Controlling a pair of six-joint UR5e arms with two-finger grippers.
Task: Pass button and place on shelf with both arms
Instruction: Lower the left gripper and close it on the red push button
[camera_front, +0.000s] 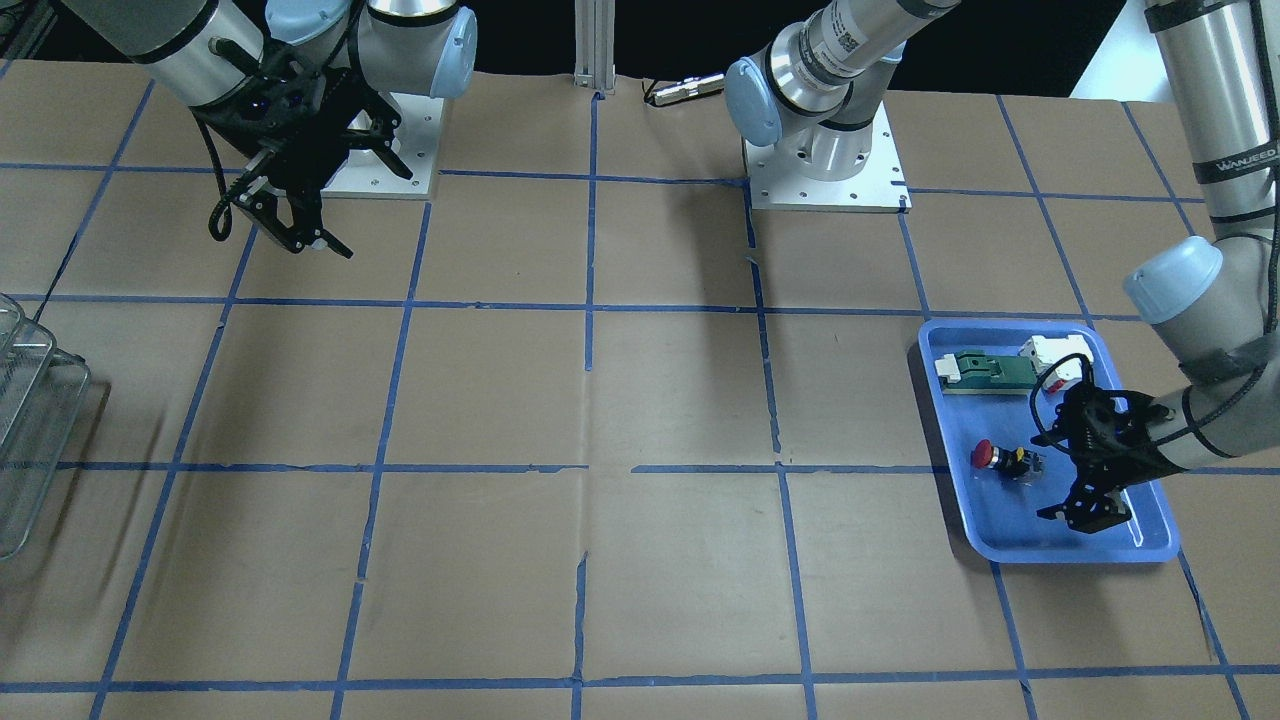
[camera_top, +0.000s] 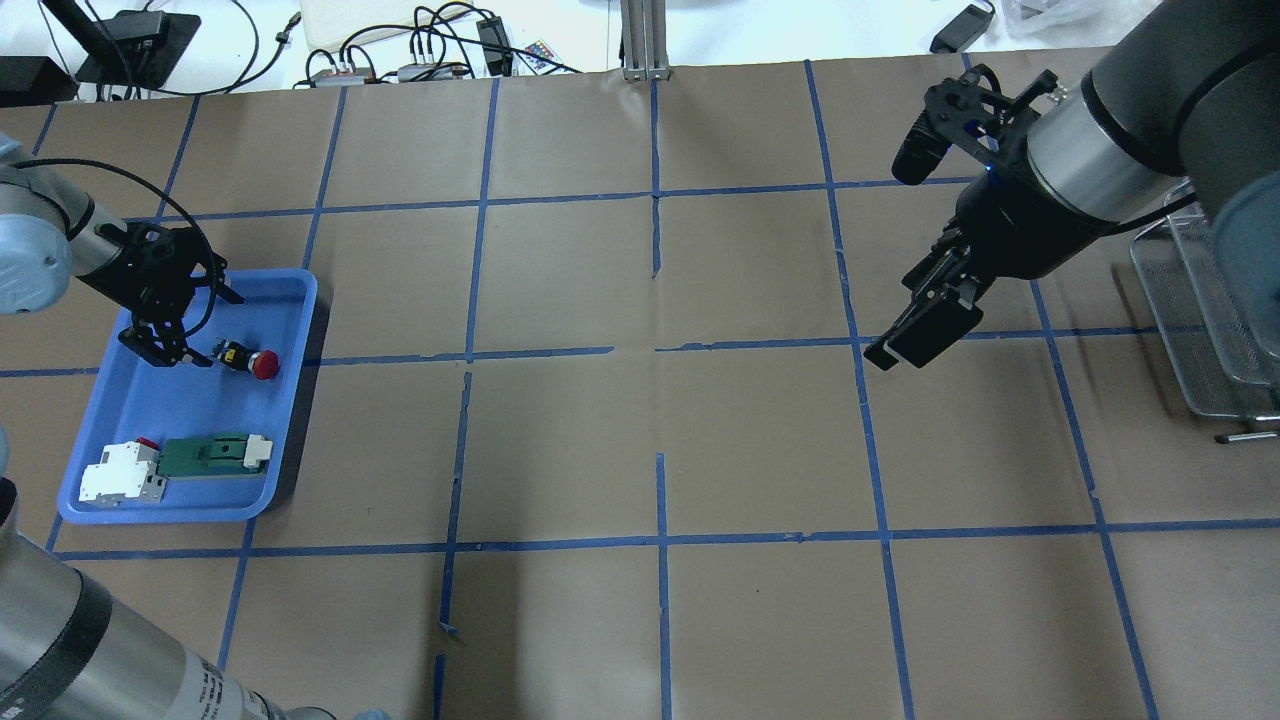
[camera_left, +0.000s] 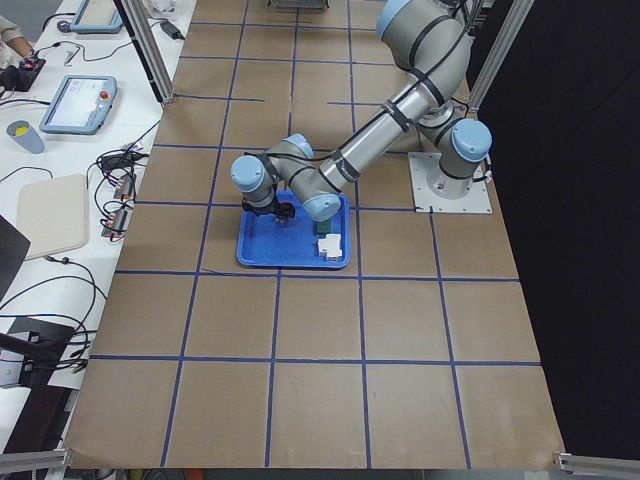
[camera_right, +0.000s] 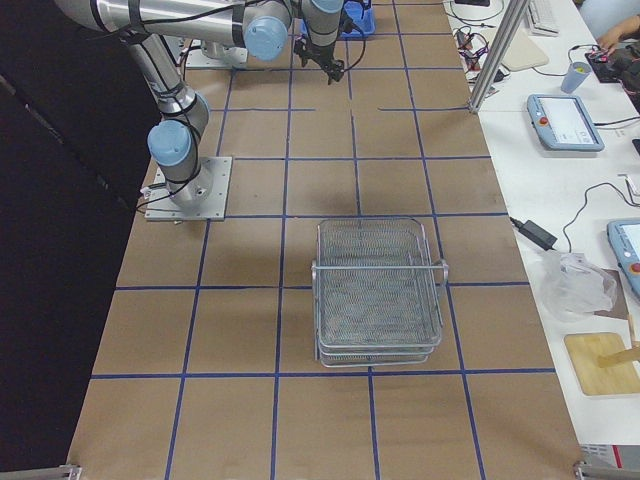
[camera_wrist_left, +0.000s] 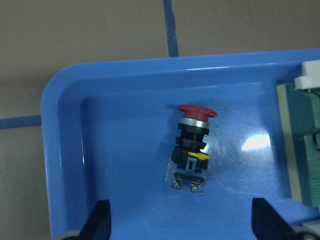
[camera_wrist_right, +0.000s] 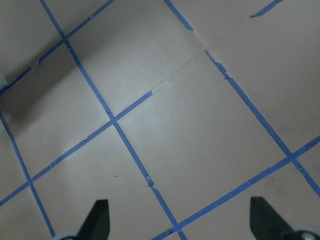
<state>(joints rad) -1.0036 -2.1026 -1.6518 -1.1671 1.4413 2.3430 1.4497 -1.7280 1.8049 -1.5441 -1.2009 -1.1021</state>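
Brown paper (camera_top: 560, 450) squared off with blue tape (camera_top: 700, 539) covers the desk (camera_top: 760, 640), and low over the blue tray (camera_top: 300, 290) the left jaws hang spread wide, gripping nothing, just beside the button (camera_top: 250, 361), which lies on its side on the tray floor, untouched, red cap toward the desk's middle, well apart from the green-and-white part (camera_top: 215, 455) and the white-and-red block (camera_top: 120, 472) at the tray's other end. Across the desk the right jaws are likewise released, held above the paper with nothing between them, apart from the wire shelf (camera_top: 1200, 300) at the desk's right end.
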